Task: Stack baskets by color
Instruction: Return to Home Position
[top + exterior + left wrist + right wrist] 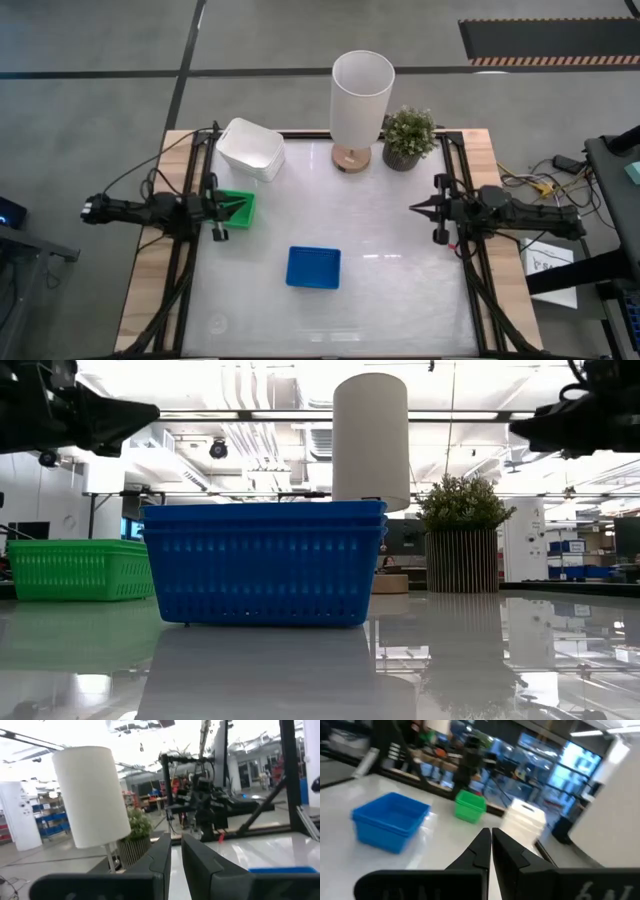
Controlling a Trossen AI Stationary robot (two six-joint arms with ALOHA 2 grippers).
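1. The left fingers (232, 206) are clenched together to a single point and hold nothing. They hang at the left side of the desk (390, 290) and point across it toward the other arm.
2. Straight beneath those fingers sit the green baskets (247, 216), nested into one stack. The low view shows the arm held well above the stack's rim, with clear air between them.
3. The right fingers (422, 208) are likewise pressed shut and empty. They hover at the right side of the desk, facing the left pair, with nothing under them but the bare surface.
4. The blue baskets (313, 267) lie between the two sets of fingers and well apart from both. They are somewhat nearer the left ones and sit toward the front edge. In the low view their rims show nested one in another.
5. Beyond the green stack from the left fingers, toward the back left corner, stand the white baskets (250, 148), also nested.
6. Farthest out, along the back edge, a tall white lamp (361, 95) stands just beside a potted plant (409, 135). The plant is the nearer of the two to the right fingers.
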